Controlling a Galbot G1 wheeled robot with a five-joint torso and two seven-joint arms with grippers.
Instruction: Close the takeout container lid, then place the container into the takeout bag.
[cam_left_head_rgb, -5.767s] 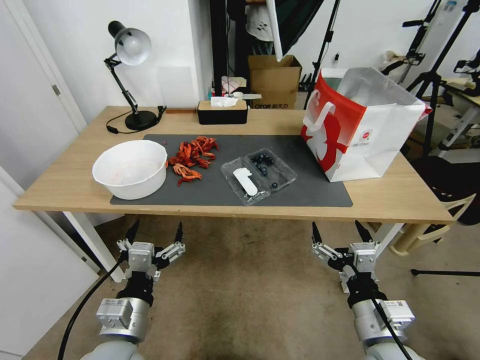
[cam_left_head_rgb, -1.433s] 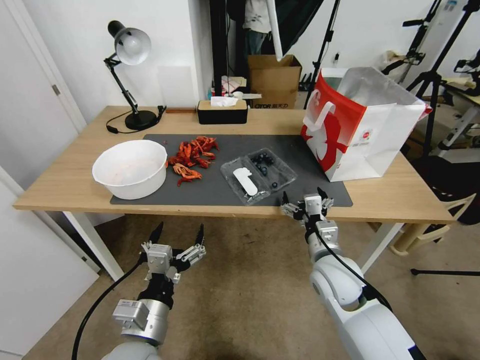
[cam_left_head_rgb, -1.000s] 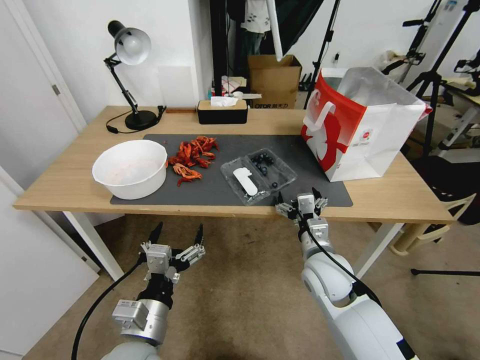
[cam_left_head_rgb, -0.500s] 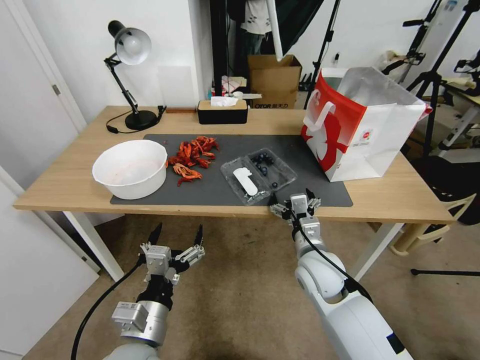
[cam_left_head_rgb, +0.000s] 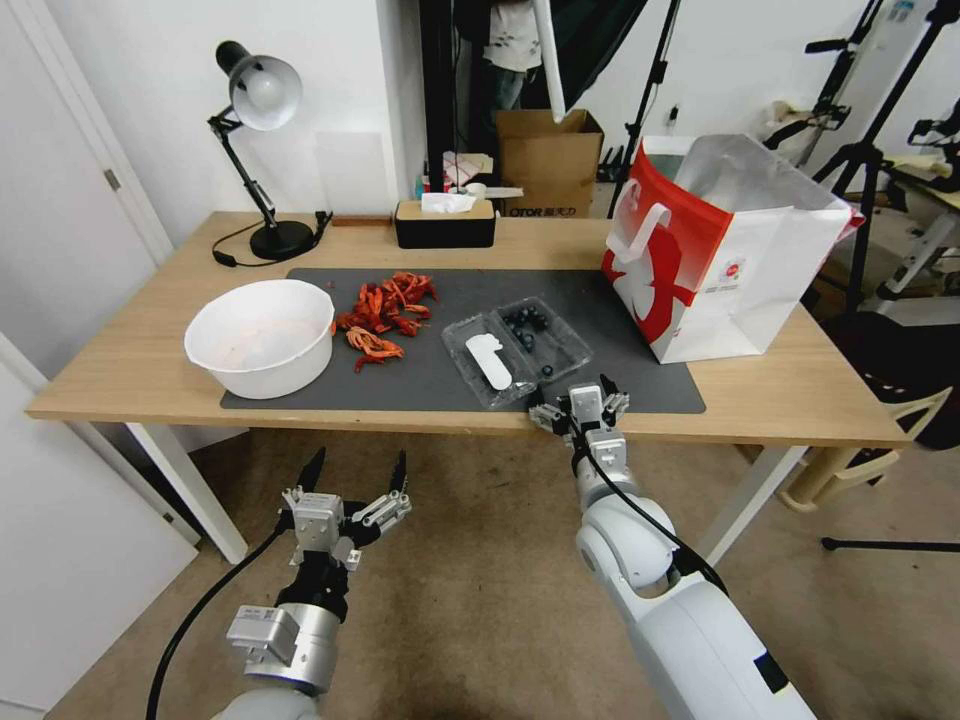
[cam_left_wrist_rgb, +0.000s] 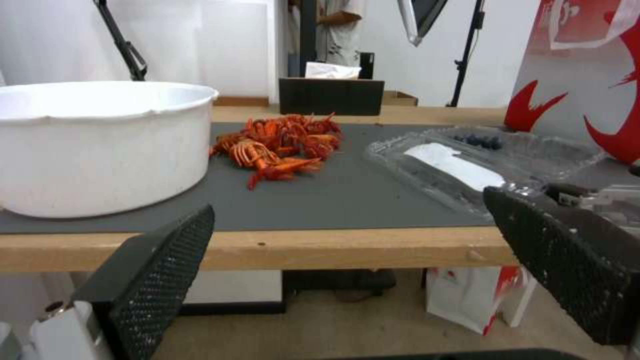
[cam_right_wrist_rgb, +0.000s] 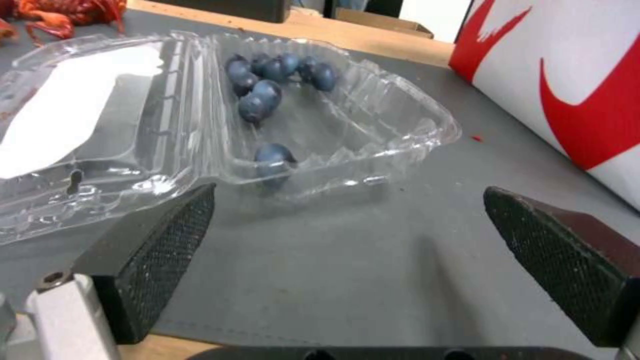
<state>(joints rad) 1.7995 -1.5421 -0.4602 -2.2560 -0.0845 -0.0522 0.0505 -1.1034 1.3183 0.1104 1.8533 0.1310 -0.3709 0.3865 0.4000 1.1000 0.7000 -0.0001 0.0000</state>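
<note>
Head view has the container lying flat open on a dark grey mat on the wooden table: thin ribbed clear plastic, berries in one half, the lid with its white oblong sticker beside it. Right gripper sits at the table's near edge just short of the berry half, textured black fingers spread. Left gripper hangs in front of the table's near edge, fingers spread too. Bag, stiff white and red paper, stands on the robot's right.
</note>
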